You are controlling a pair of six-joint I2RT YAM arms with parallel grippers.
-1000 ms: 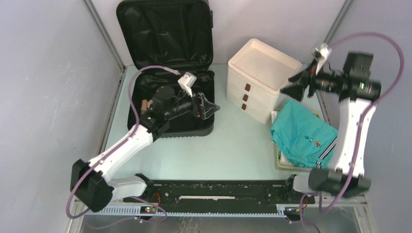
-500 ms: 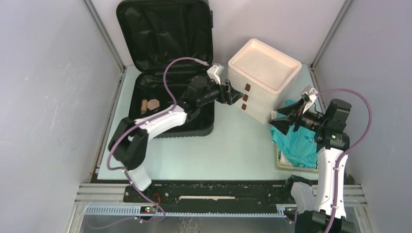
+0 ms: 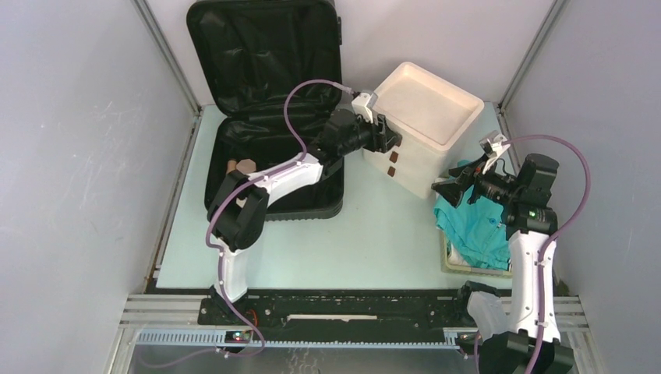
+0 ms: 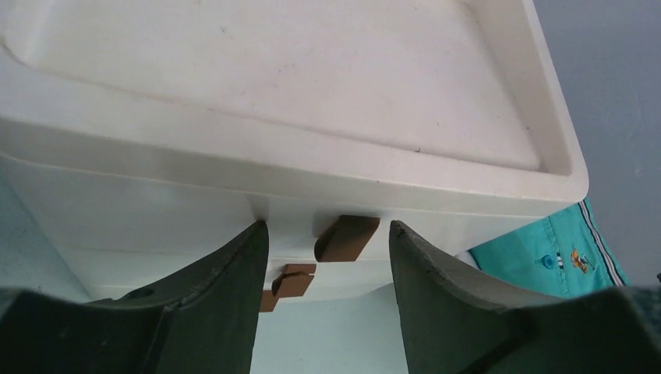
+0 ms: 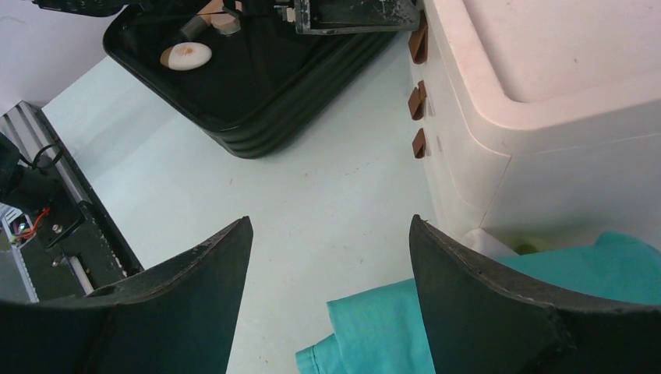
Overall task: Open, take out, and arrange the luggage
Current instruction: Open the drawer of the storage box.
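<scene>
The luggage [image 3: 265, 58], a black hard-shell suitcase, lies open at the back left with its lid leaning on the wall. Its base [image 5: 257, 86] holds small tan and white items [image 3: 241, 166]. My left gripper [image 3: 390, 137] has reached right to the front of the white drawer box [image 3: 425, 101]. In the left wrist view it [image 4: 327, 226] is open, with a finger on each side of the top brown handle [image 4: 348, 238] and not touching it. My right gripper [image 3: 446, 189] hangs open and empty over the table, just above the teal shirt [image 5: 390, 335].
The teal shirt [image 3: 483, 230] lies on a pale yellow basket [image 3: 450, 253] at the right, in front of the drawer box. Two more brown handles [image 5: 418, 100] sit below the top one. Grey walls close in both sides and the back.
My left arm swung from above the suitcase's right edge to the drawer box front, its jaws narrowing. My right arm came down from the back right to just above the teal shirt.
</scene>
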